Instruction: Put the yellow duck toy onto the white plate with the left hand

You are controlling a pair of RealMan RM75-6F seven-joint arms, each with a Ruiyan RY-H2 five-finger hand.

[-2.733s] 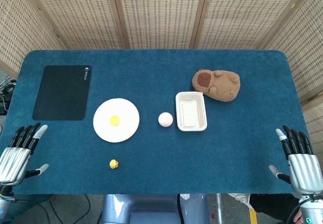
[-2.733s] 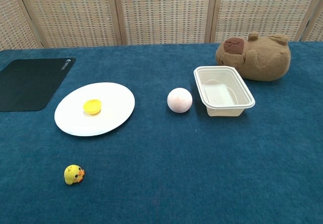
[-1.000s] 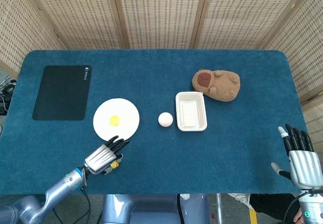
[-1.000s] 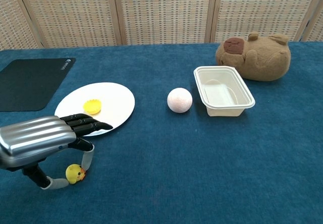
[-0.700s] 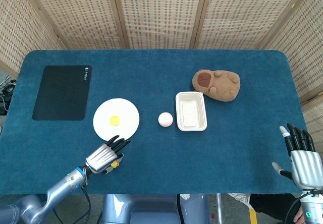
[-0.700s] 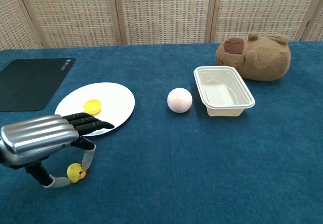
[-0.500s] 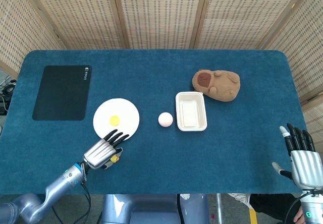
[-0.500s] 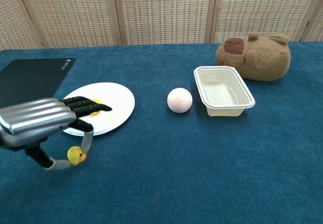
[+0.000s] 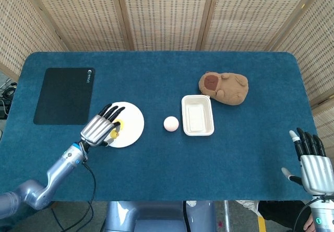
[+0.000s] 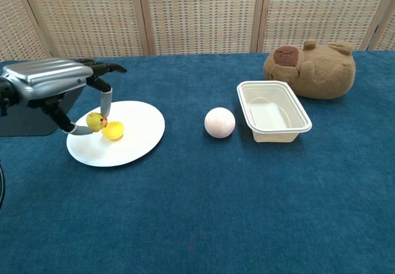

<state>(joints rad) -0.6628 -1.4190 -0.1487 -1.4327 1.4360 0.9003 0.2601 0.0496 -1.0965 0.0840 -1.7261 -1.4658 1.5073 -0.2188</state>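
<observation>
My left hand (image 9: 101,126) (image 10: 52,84) hovers over the left part of the white plate (image 9: 132,129) (image 10: 139,138). It pinches the yellow duck toy (image 10: 95,121) (image 9: 113,134) between thumb and a finger, the other fingers spread. The duck hangs just above the plate, beside a small yellow shell-shaped piece (image 10: 113,130) lying on the plate. My right hand (image 9: 313,165) rests open at the table's near right corner, holding nothing; the chest view does not show it.
A pink ball (image 9: 170,123) (image 10: 220,122) lies right of the plate. Beyond it stand a white rectangular tray (image 9: 197,115) (image 10: 273,110) and a brown plush capybara (image 9: 224,88) (image 10: 311,69). A black mat (image 9: 65,95) (image 10: 29,101) covers the far left.
My left hand closed on the duck near the table's front edge, lifted it and carried it away from me, over the plate. The right hand stayed put.
</observation>
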